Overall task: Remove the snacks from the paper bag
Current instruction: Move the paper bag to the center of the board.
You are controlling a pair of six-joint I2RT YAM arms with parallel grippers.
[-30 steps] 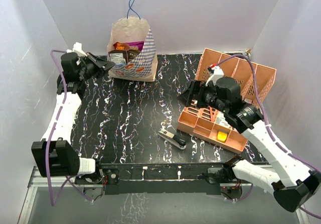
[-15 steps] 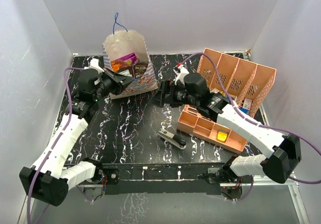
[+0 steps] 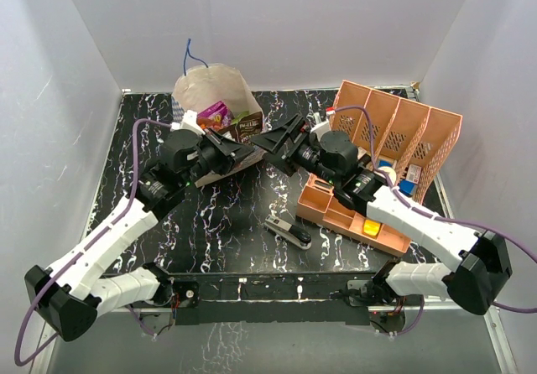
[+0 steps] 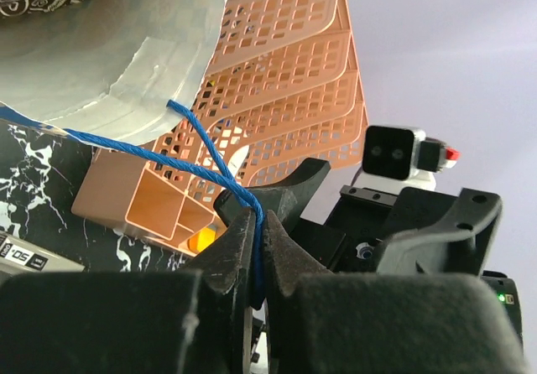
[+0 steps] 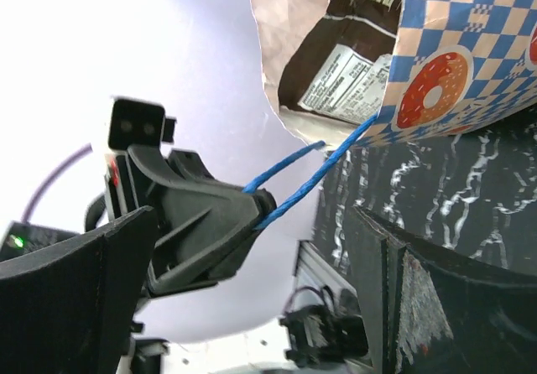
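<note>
Left arm: stretched toward your paper bag; left gripper pinched shut on its blue string handle.
Right arm: right gripper beside the bag, its 2 fingers wide apart, empty.
Snacks: inside the bag, rear of table.

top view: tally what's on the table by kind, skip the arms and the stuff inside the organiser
paper bag: 1
snack packets showing in the bag: 2 (purple packet, brown packet); others may be hidden
pink organiser: 1
black stapler: 1
total: 5
</note>
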